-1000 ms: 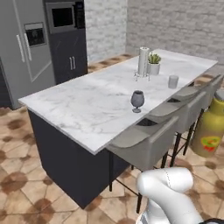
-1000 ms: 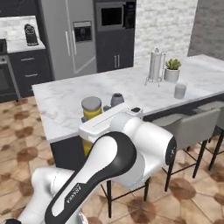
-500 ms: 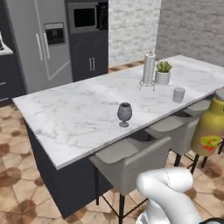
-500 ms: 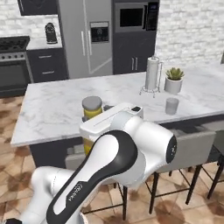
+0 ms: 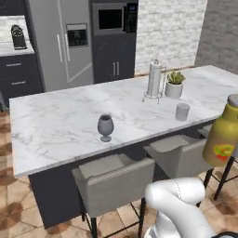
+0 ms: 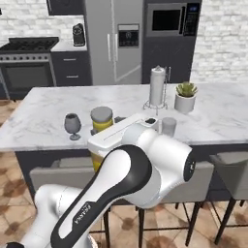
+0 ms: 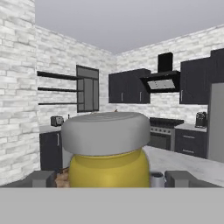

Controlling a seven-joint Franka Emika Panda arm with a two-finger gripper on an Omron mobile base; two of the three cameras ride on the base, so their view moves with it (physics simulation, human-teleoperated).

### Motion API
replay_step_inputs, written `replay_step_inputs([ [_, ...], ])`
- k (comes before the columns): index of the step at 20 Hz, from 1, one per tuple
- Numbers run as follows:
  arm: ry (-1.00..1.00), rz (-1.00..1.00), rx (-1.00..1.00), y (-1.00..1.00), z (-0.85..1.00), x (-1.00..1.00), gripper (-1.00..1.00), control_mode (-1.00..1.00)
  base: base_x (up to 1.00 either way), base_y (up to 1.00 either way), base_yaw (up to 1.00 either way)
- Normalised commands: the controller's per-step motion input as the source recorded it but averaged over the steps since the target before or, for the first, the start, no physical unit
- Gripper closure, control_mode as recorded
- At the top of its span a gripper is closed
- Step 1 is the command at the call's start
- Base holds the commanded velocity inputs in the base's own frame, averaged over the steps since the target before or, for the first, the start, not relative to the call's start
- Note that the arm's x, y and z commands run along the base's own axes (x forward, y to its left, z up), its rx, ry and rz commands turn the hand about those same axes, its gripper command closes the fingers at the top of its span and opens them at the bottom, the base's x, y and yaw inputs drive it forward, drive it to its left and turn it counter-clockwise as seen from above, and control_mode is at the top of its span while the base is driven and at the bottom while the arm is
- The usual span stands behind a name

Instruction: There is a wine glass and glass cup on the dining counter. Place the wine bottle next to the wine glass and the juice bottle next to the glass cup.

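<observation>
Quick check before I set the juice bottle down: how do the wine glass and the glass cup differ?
The wine glass has a rounded bowl on a short stem and foot; the glass cup is a straight, stemless cylinder. The wine glass looks darker grey, the glass cup paler. The glass cup stands nearer the potted plant. Both stand upright on the dining counter.

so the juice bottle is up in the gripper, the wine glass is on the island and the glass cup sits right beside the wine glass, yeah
Not quite. The glass cup does not sit beside the wine glass: it stands well apart from it, further along the dining counter, near the potted plant and paper towel holder, as the left base view shows. The juice bottle sits between the fingers of the gripper.
</observation>
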Motion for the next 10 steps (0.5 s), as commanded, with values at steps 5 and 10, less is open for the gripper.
replay_step_inputs([
  [5, 0.00, 0.00, 0.00, 0.00, 0.00, 0.00, 1.00, 1.00, 0.00, -1.00, 0.36],
  [10, 0.00, 0.00, 0.00, 0.00, 0.00, 0.00, 1.00, 1.00, 0.00, -0.98, 0.30],
])
